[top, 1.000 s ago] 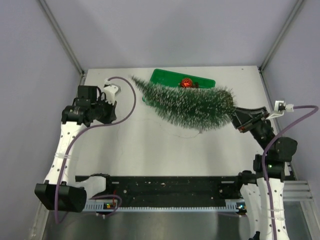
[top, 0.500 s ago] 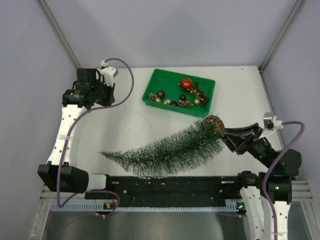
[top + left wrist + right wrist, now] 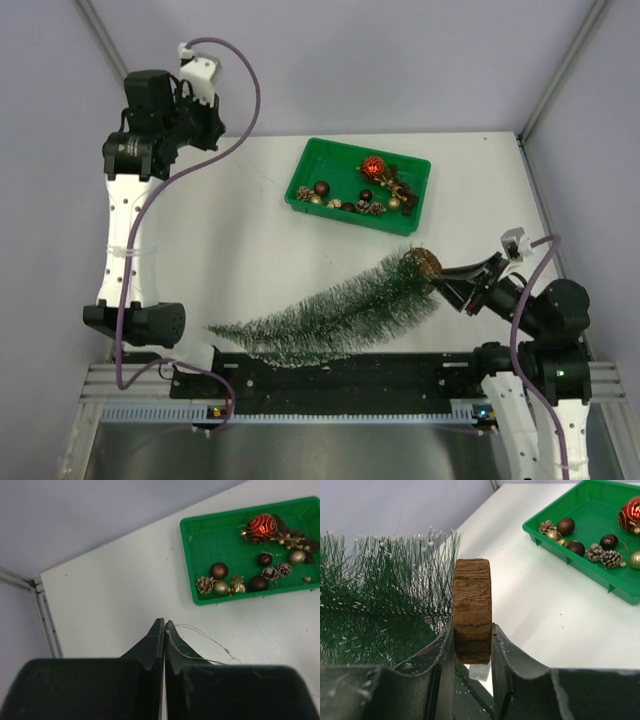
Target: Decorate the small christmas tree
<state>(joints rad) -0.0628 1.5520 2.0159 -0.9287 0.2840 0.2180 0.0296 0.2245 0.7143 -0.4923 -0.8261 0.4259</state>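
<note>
The fingers (image 3: 504, 652) of the right gripper (image 3: 472, 628) clamp the wooden disc base (image 3: 472, 605) of the small christmas tree (image 3: 330, 315), whose frosted cone stretches away to their left. The left gripper (image 3: 164, 630) is clenched tight, with the green tray (image 3: 215, 542) ahead to its right.

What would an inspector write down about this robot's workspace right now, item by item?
Surface: white table, no spills seen.
Job's things: small christmas tree lying sideways, undecorated, tip towards the left arm's side.
Clutter: green tray of ornaments at the back; thin wire by the left hand.
Hands: left hand shut and raised; whether it pinches the wire is unclear. Right hand clamped on the tree's wooden base.
Cables: purple cables loop off both wrists.
Surroundings: grey walls, metal frame posts.
</note>
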